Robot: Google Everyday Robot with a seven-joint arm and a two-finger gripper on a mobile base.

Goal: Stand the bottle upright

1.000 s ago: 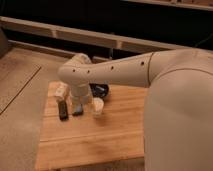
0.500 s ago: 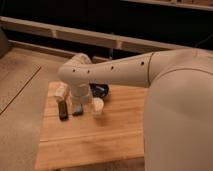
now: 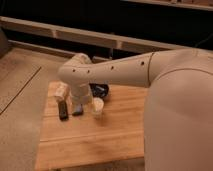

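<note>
Nothing moved; hand (image 3: 78,110) near slim pale plastic bottle (image 3: 61,92).

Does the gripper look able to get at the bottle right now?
Probably yes: the gripper hangs well above the wooden table, near the bottle, which lies uncovered with nothing visible between them.

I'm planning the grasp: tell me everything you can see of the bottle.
The bottle is small, pale whitish-tan, plastic by its look; its cap I cannot make out. It appears to lie on its side near the far left corner of the wooden table, just behind the black bar; whether they touch is unclear. The hand hangs open near it, well above the table between the bar and the white cup, not holding it.
</note>
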